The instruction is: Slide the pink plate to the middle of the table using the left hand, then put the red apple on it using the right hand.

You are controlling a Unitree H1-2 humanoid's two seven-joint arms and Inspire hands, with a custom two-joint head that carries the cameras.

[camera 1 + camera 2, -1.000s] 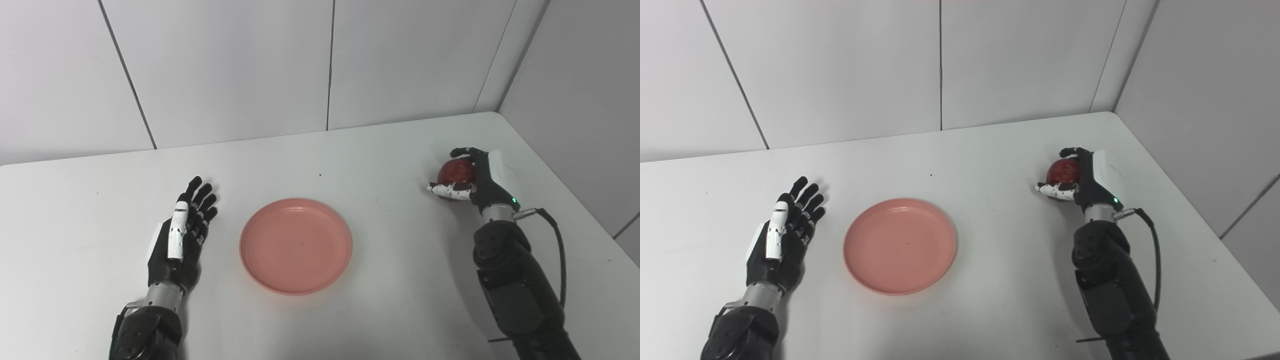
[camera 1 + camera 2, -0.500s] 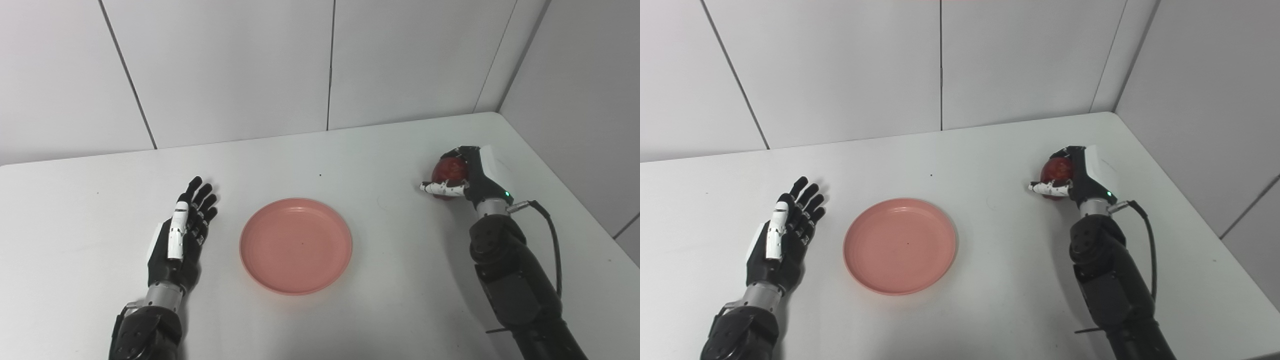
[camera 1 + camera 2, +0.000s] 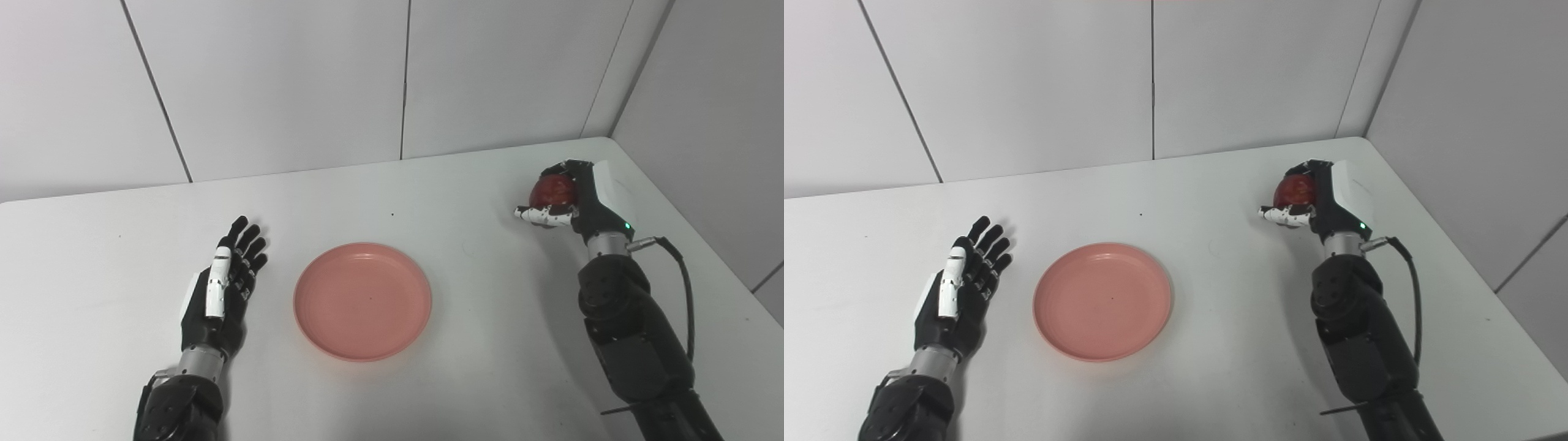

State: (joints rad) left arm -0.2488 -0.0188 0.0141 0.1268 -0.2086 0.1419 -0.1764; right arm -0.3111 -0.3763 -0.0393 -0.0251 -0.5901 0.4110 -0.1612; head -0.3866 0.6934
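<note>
— Pink is the plate (image 3: 362, 301); it lies flat near the middle of the white table (image 3: 122, 245); where is the apple from there?

— To the right and farther back; the red apple (image 3: 552, 191) is enclosed in the right hand (image 3: 566, 205), with the fingers wrapped around it and the thumb under it; I think it is lifted off the table, because a faint shadow lies below; the plate is therefore to the left of this hand and closer to the robot.

— And the other hand?

— The left hand (image 3: 223, 283) rests just beside the plate's left rim, not touching, holding nothing, fingers stretched and a little apart; it is nearer to the plate, but the carrying belongs to the right hand.

— The room?

— Grey wall panels (image 3: 275, 79) behind and on the right; the table corner is near the apple.
</note>
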